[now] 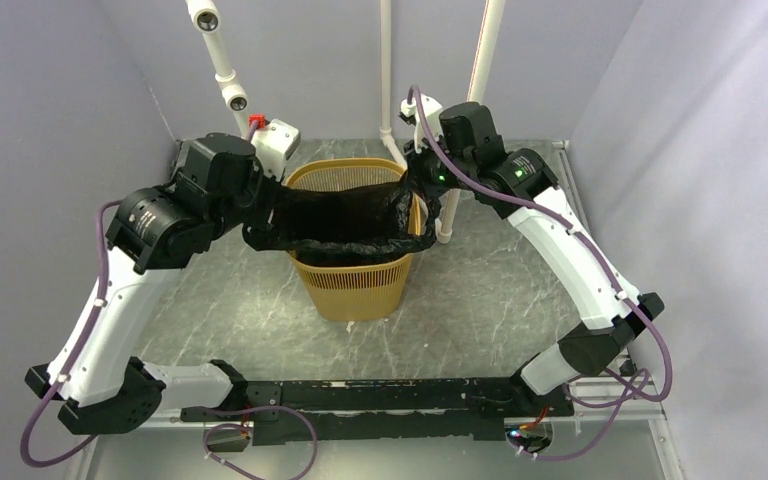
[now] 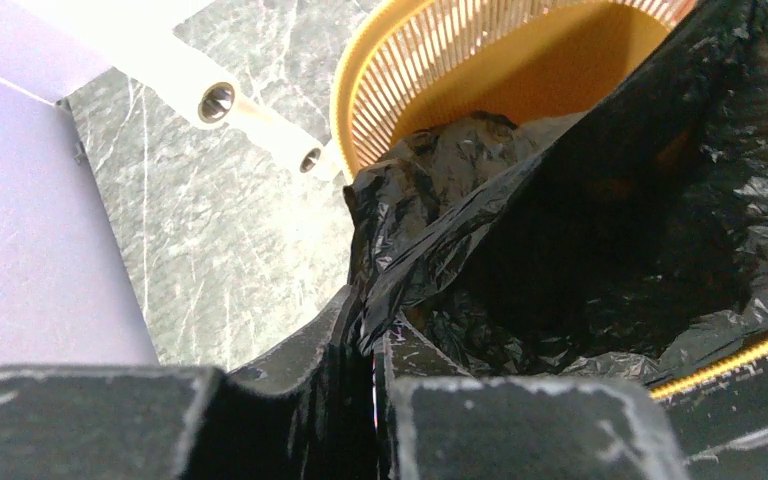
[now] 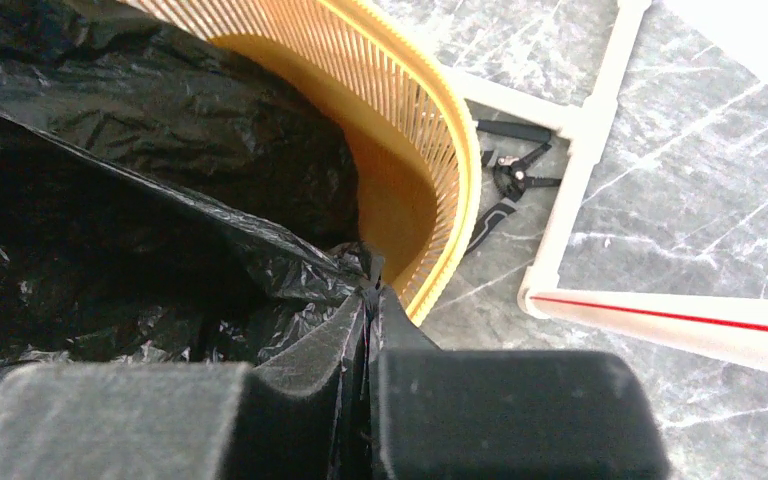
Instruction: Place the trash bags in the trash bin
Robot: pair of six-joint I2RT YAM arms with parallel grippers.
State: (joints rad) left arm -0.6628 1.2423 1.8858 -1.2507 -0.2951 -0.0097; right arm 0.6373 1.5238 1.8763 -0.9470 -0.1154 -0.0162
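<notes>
So, the left gripper [image 2: 372, 342] is pinching the left edge of the black trash bag [image 1: 345, 215], jaws pressed together on the crinkly plastic. The right gripper [image 3: 368, 300] is clamping the opposite edge the same way. Between them the bag is hanging stretched open across the mouth of the yellow trash bin [image 1: 355, 285], sagging partly inside. The bin is standing upright on the marbled table [image 1: 480, 300], between both arms.

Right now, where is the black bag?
In the top view, the black bag is stretched open over the yellow bin, its left edge pinched by the left gripper and its right edge by the right gripper.
</notes>
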